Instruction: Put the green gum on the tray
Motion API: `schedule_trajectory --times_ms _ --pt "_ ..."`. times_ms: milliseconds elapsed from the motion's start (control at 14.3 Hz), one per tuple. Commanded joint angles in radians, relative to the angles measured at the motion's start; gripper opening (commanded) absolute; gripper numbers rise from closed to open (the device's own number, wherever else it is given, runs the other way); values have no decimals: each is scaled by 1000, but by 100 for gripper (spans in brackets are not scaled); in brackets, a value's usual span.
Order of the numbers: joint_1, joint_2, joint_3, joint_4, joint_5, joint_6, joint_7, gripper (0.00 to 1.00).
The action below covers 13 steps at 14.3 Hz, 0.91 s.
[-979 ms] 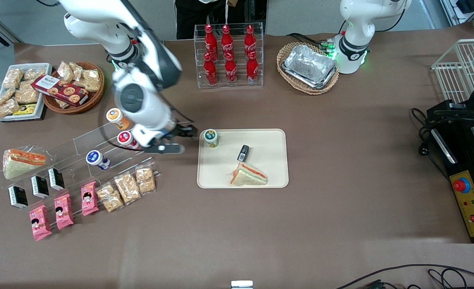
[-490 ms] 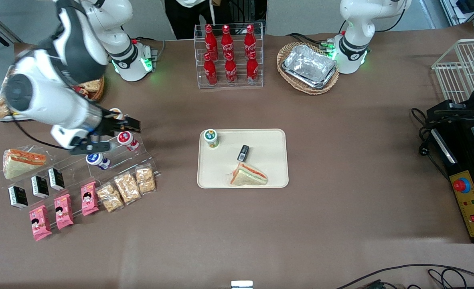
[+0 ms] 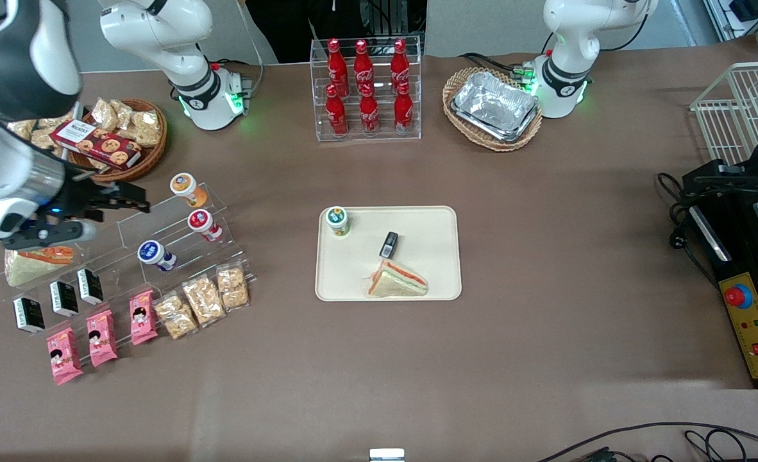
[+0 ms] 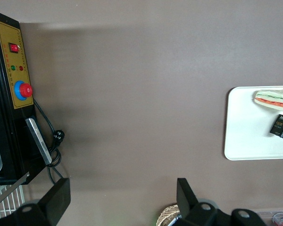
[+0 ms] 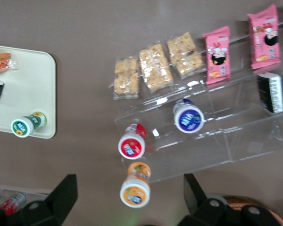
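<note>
The green gum [image 3: 337,220] stands upright on the cream tray [image 3: 430,221], in the tray corner nearest the working arm's end of the table. The right wrist view shows the green gum [image 5: 26,125] on that same corner of the tray [image 5: 35,84]. My gripper [image 3: 119,218] hangs well above the table over the clear acrylic rack [image 3: 161,221], far from the tray. The gripper [image 5: 129,179] is open and holds nothing; its fingers [image 5: 66,193] frame the orange-lidded bottle [image 5: 135,189] far below. The tray's edge [image 4: 245,136] also shows in the left wrist view.
A wrapped sandwich [image 3: 397,281] and a small black packet [image 3: 388,244] share the tray. The rack carries orange- [image 3: 183,185], red- [image 3: 200,221] and blue-lidded [image 3: 152,253] bottles, with snack packs [image 3: 204,299] nearer the camera. A cola rack [image 3: 366,90] and foil-tray basket [image 3: 493,108] stand farther away.
My arm has swung away from the tray toward the working arm's end of the table, open and carrying nothing. The green gum has stayed where it was on the tray.
</note>
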Motion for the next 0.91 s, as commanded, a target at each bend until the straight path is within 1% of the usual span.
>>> schedule_trajectory --times_ms 0,140,350,839 --pt "-46 92 4 193 -25 -140 -25 100" --pt "-46 104 -5 236 -27 -155 -27 100" --pt "-46 93 -33 236 -13 -157 -27 100" --pt "-45 90 -30 250 -24 -174 -24 100"
